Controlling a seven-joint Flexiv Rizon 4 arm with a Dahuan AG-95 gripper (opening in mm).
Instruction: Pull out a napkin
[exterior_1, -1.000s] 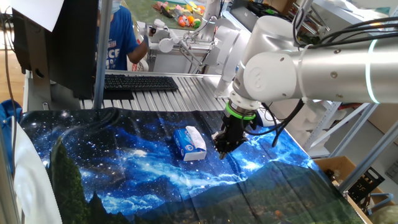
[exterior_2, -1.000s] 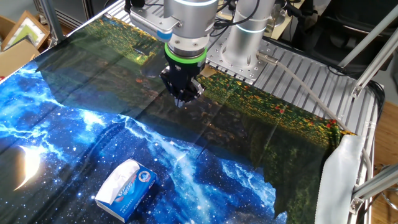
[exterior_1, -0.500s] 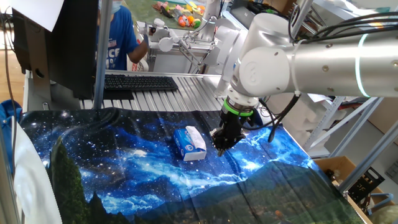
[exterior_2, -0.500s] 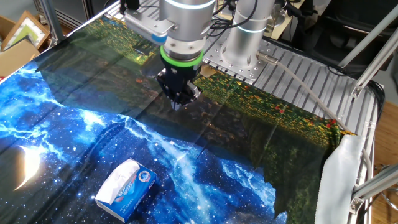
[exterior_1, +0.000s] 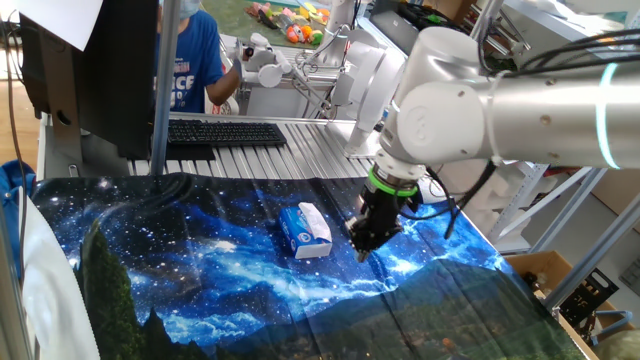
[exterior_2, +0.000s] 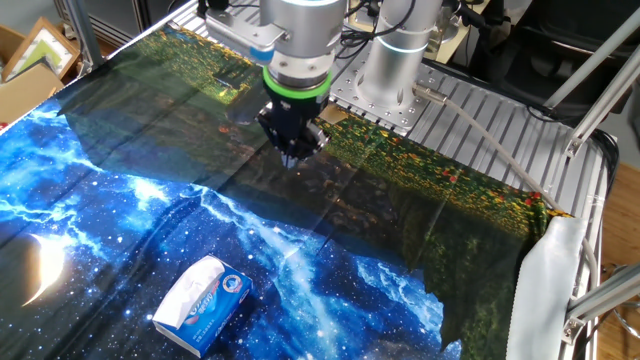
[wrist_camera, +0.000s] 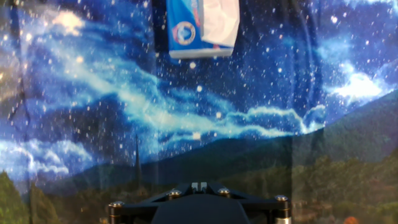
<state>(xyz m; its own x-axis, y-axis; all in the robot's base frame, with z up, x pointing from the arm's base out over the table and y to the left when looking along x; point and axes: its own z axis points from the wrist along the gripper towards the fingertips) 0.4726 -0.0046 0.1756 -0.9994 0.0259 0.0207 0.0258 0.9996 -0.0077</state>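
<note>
A small blue tissue pack (exterior_1: 300, 236) lies on the galaxy-print cloth (exterior_1: 200, 270). The white napkin (exterior_1: 315, 224) sticks out of its top. The pack (exterior_2: 213, 307) and napkin (exterior_2: 184, 294) lie at the near edge in the other fixed view. In the hand view the pack (wrist_camera: 183, 29) with the napkin (wrist_camera: 221, 23) is at the top edge. My gripper (exterior_1: 362, 250) hovers to the right of the pack, apart from it, well above the cloth. It also shows in the other fixed view (exterior_2: 293, 160) and the hand view (wrist_camera: 199, 185). Its fingers are together and hold nothing.
A keyboard (exterior_1: 225, 132) and a dark monitor (exterior_1: 110, 70) stand behind the cloth, with a person in blue (exterior_1: 190, 60) beyond. The arm's base (exterior_2: 390, 70) sits on the slatted metal table (exterior_2: 480, 120). A white cloth (exterior_2: 545, 290) hangs at one edge.
My gripper has shifted slightly away from the pack and stays shut. The pack and napkin have not moved.
</note>
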